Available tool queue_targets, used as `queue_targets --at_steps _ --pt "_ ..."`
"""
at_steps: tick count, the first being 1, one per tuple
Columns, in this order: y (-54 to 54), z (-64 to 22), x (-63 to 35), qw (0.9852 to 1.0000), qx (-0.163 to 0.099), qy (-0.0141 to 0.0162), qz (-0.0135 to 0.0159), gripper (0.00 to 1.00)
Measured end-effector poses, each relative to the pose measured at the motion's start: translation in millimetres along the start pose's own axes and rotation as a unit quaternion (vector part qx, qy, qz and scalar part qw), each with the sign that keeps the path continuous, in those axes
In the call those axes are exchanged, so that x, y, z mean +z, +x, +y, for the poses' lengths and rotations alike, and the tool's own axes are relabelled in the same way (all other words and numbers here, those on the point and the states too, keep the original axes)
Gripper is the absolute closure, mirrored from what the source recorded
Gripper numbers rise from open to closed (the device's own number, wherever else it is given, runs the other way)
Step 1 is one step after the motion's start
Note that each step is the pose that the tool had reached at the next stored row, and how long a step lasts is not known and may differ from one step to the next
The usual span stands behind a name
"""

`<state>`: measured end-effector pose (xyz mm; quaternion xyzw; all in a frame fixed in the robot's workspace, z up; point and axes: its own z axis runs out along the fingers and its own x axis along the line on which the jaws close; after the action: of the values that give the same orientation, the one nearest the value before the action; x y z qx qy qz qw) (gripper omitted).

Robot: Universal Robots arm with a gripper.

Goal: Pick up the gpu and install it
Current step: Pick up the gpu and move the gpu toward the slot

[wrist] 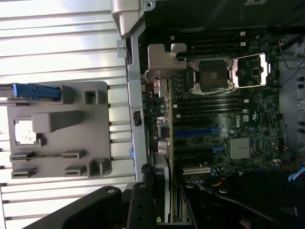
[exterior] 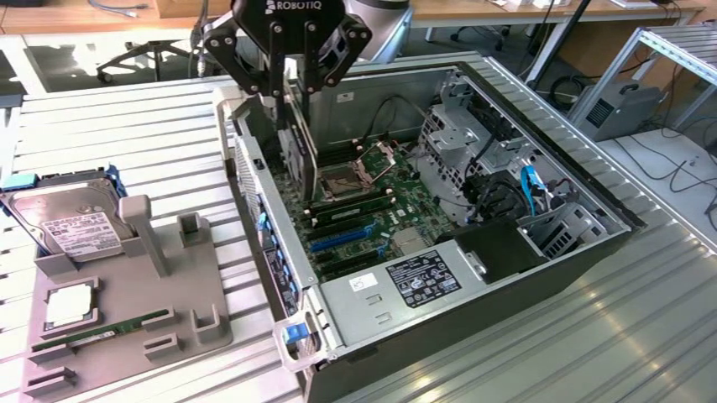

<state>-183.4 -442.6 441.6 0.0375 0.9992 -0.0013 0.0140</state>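
The gpu, a thin black card, hangs upright on its edge over the open computer case, above the motherboard's rear side near the CPU socket. My gripper is shut on the card's upper part. In the wrist view the gpu shows edge-on between my fingers, with its silver bracket at the far end by the case's back wall. The blue expansion slots lie below and apart from the card.
A grey parts holder stands at the exterior view's left of the case, with a silver hard drive, a CPU chip and a green RAM stick. Drive cages, cables and the power supply crowd the case's other sides.
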Motion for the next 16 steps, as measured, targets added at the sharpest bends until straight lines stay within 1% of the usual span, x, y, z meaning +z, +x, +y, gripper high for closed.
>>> queue_targets --at_steps 16 --pt "-12.3 0.9 0.4 1.0 0.0 0.0 0.0 0.73"
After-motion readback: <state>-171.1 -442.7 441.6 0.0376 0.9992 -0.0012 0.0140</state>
